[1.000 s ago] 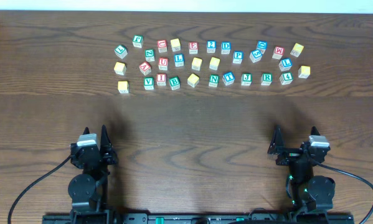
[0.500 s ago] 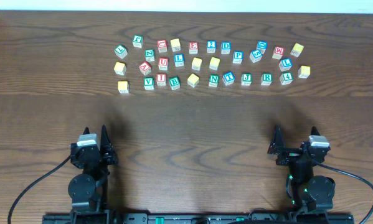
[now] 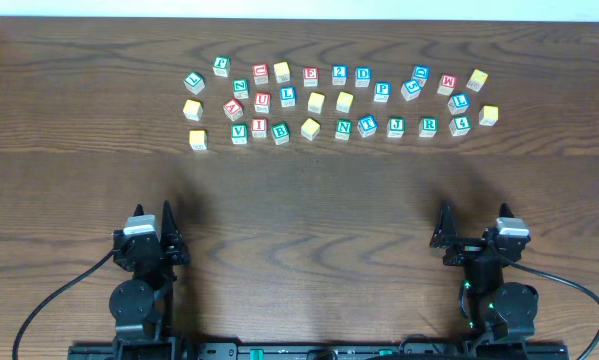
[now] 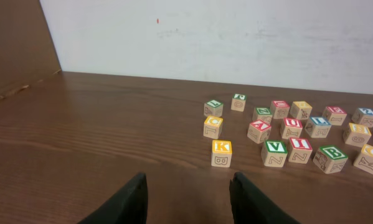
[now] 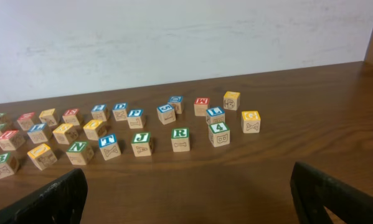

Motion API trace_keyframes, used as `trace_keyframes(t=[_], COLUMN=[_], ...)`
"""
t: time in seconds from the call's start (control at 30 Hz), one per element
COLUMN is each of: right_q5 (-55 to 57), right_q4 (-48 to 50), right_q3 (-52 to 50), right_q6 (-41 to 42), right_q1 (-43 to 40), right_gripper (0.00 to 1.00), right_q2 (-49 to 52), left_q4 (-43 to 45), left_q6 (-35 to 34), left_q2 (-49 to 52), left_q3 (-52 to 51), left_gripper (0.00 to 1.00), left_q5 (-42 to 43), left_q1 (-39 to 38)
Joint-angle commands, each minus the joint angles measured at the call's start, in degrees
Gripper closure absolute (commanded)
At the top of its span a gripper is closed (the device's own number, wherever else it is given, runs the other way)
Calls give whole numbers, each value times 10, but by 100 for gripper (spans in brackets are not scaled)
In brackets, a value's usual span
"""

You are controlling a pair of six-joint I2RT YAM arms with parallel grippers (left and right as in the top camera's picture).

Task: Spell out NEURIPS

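Small wooden letter cubes lie in three loose rows at the far side of the table. Among them are a green N, a red E, a red U, a green R, a red I and a blue P. The right wrist view shows the R, N and P; the left wrist view shows the U and I. My left gripper is partly open and empty near the front edge. My right gripper stands wide open and empty, well short of the cubes.
Other cubes sit mixed in: a yellow K, green V, green B, blue T, green J, green 4. A white wall runs behind the table. Bare dark wood lies between cubes and grippers.
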Motion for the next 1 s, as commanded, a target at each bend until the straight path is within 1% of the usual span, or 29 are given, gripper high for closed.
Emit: trace_keyframes(t=[0.0,0.47,0.73,0.97], right_q5=[5,5,5,5], right_q4=[0,2,20,73], right_q3=[-2,-2,-2,-2], right_q6=[-5,-5,-6,-21], right_q1=[-4,-4,-4,-4], right_gripper=[1,1,1,1], right_q2=[-3,-3,-3,-3], left_q4=[-27,-27,-23,-20], left_q6=[8,8,8,8], left_q2=[0,7,7,7], left_q3=[-8,-8,-8,10], left_gripper=[58,58,58,58], left_q5=[-7,-7,-7,-7], left_q1=[-3,-3,-3,-3])
